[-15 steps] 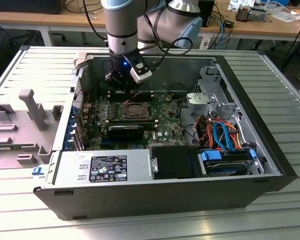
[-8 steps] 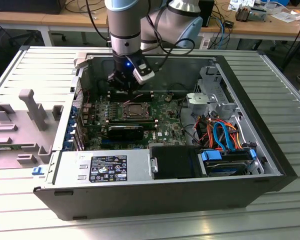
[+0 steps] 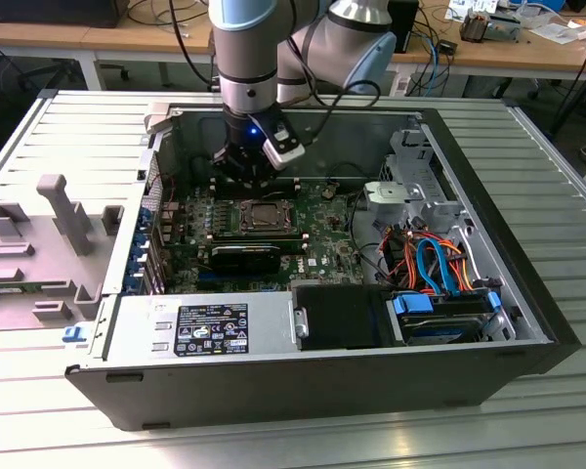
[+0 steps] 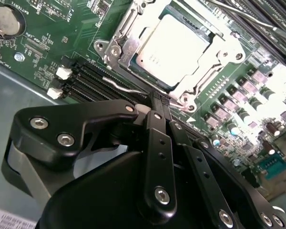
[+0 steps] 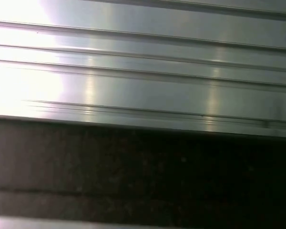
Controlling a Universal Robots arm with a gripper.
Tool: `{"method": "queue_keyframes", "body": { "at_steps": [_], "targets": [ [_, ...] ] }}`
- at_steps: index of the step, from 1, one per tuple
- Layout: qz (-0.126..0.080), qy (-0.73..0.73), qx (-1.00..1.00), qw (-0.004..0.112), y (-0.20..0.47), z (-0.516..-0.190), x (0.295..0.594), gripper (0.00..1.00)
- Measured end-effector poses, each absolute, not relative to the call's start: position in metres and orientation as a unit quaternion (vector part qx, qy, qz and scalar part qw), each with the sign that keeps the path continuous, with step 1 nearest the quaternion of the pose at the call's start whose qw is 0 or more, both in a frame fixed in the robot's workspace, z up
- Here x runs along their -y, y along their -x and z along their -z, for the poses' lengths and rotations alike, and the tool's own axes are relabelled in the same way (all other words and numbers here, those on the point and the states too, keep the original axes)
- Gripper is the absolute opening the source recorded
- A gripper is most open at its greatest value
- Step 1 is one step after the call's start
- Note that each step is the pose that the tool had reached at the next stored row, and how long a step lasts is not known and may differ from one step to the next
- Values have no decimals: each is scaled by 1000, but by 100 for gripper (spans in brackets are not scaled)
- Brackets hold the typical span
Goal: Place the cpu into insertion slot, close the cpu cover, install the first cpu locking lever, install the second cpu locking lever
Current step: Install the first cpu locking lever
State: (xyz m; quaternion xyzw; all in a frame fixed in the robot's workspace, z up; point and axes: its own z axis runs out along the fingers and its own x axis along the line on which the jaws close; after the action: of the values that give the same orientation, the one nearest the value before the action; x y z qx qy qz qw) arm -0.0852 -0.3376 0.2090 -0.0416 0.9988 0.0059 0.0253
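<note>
Ribbed metal tabletop (image 3: pixel 527 147) carries an open computer case (image 3: pixel 449 376). Inside, the chip (image 4: pixel 174 45) sits in its socket (image 4: pixel 121 50), cover (image 4: pixel 219 52) down. Gripper (image 4: pixel 159 102), fingers pinched together, works a locking lever (image 4: pixel 121 86) just beside the socket; seating it likely needs careful pressing under its catch.

An open black computer case (image 3: pixel 322 386) lies on a ribbed metal table (image 3: pixel 527 430), grey plastic fixture (image 3: pixel 39 244) alongside.

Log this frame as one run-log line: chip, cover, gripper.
chip: seated in socket | cover: down around chip | gripper: fingers together at wire lever beside socket
</note>
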Motion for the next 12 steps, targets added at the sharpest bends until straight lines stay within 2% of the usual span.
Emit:
{"method": "queue_keyframes", "body": {
  "at_steps": [12],
  "targets": [
    [-5,59,-998,24,75,-204,338,11]
  ]
}}
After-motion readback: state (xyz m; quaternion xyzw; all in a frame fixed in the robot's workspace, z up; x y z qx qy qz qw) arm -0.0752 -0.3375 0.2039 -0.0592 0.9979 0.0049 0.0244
